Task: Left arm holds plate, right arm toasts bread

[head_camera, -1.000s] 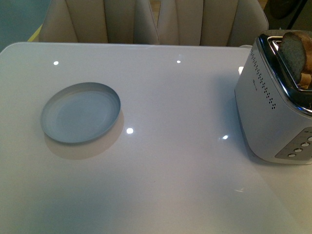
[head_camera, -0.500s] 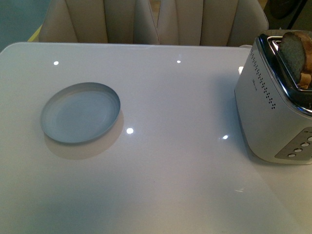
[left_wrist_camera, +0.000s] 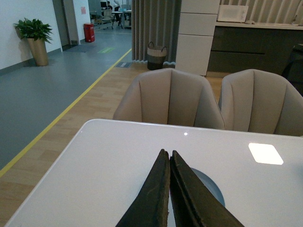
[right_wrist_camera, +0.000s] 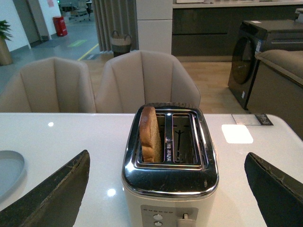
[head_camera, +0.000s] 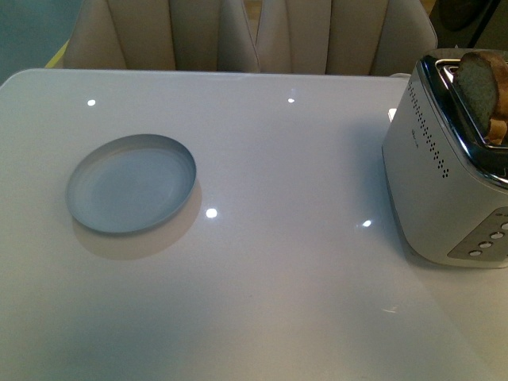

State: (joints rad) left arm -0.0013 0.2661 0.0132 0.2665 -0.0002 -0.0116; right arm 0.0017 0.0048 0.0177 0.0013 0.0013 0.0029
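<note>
A glossy white table [head_camera: 278, 262] fills the front view, with neither arm visible there. A round, pale blue-grey plate [head_camera: 132, 183] lies flat and bare on the left side of the table, well apart from a silver two-slot toaster [head_camera: 444, 175] at the right edge. A slice of brown bread [head_camera: 482, 86] stands upright in one toaster slot, its rounded top sticking out above the chrome. In the right wrist view the right gripper [right_wrist_camera: 170, 189] is spread wide, its two dark jaws framing the toaster [right_wrist_camera: 169, 156] from the near side, so the bread [right_wrist_camera: 150, 135] lies straight ahead of it, edge-on, its long axis running near to far along the slot; the other slot is empty. The right arm is therefore judged to be the nearer one to the bread. In the left wrist view the left arm [left_wrist_camera: 169, 189] has its jaws pressed together, holding nothing, and the plate [left_wrist_camera: 210, 189] shows just beyond and partly behind them, so the plate is not yet held. Most of the plate is hidden there by the jaws. The toaster's right side and part of the bread are cut off in the front view, and the lever position is hard to make out. Beige chairs [head_camera: 238, 36] stand at the far side.
</note>
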